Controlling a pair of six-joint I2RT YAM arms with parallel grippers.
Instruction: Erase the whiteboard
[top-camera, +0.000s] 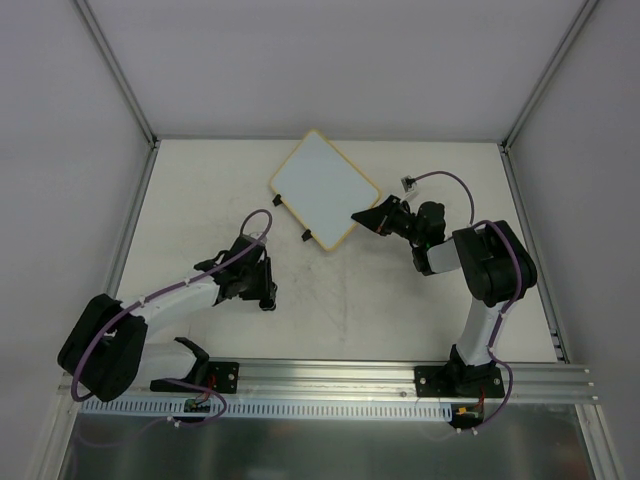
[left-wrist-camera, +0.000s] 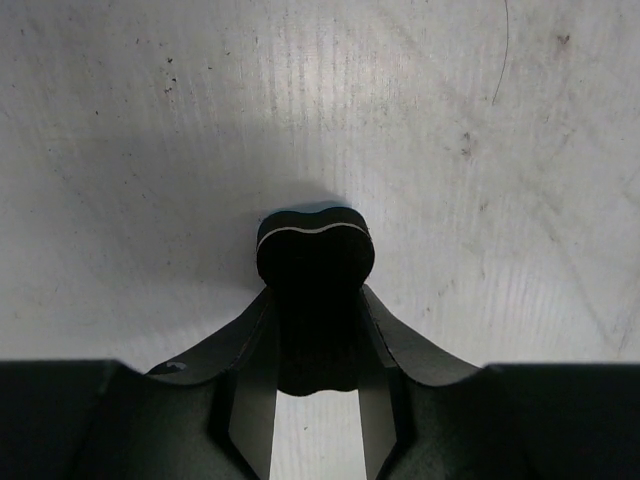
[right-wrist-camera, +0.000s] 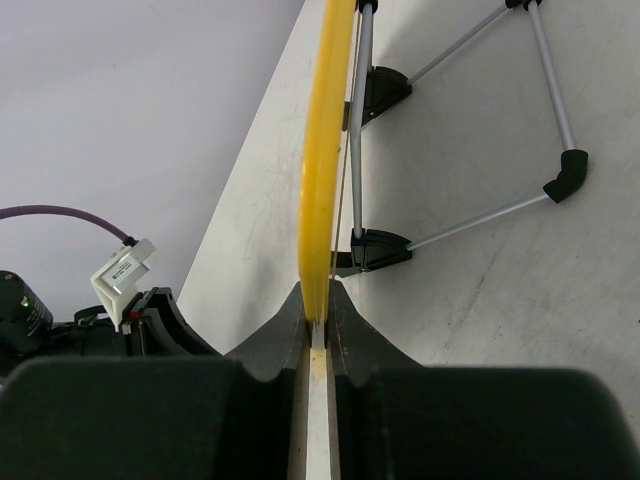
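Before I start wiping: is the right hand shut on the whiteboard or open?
Shut on it. In the wrist view the right hand pinches the yellow frame of the whiteboard, with no gap visible.

My right gripper (top-camera: 362, 215) meets the whiteboard (top-camera: 322, 185) at its lower-right edge, just right of frame centre. The whiteboard lies skewed, with two black clips (top-camera: 277, 200) on its lower-left edge. My left gripper (top-camera: 266, 295) sits low at centre-left, well apart from it.

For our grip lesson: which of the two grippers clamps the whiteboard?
The right gripper, pinching the whiteboard by its yellow frame; the left gripper holds a black block away from it.
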